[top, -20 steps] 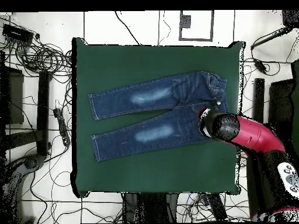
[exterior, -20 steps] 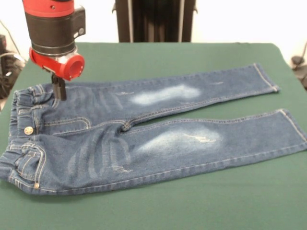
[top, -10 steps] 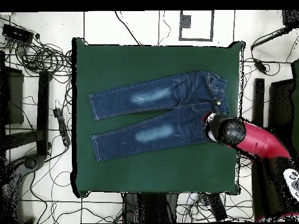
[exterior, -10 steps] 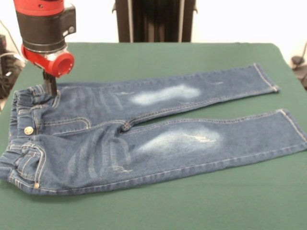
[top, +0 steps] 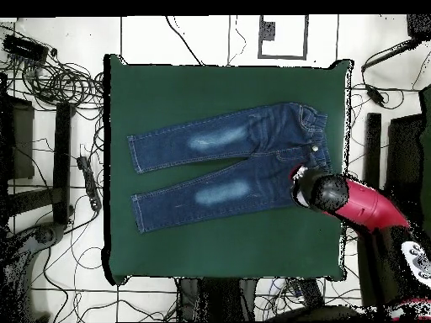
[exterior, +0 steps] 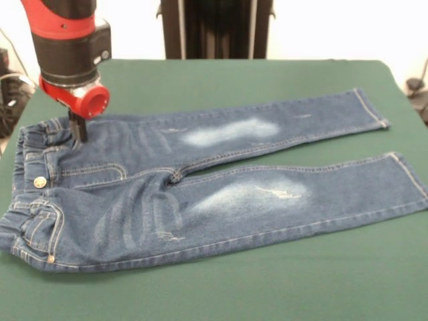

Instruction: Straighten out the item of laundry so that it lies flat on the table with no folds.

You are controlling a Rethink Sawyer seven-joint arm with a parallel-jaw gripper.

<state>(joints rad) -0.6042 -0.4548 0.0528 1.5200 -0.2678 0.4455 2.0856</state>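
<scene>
One pair of small blue denim jeans, spread on dark green cloth-topped table, legs apart. Red-and-black arm's gripper at waistband corner, closed.

Lab: robot arm, floor cables, tiles.

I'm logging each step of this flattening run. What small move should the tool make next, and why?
Probably stay low and slide on over the jeans, toward the near side and the legs. The jeans already lie spread on the green table, both legs extended, but with faint ripples near the crotch. The tool stands at the waistband's far corner; it is shut.
</scene>
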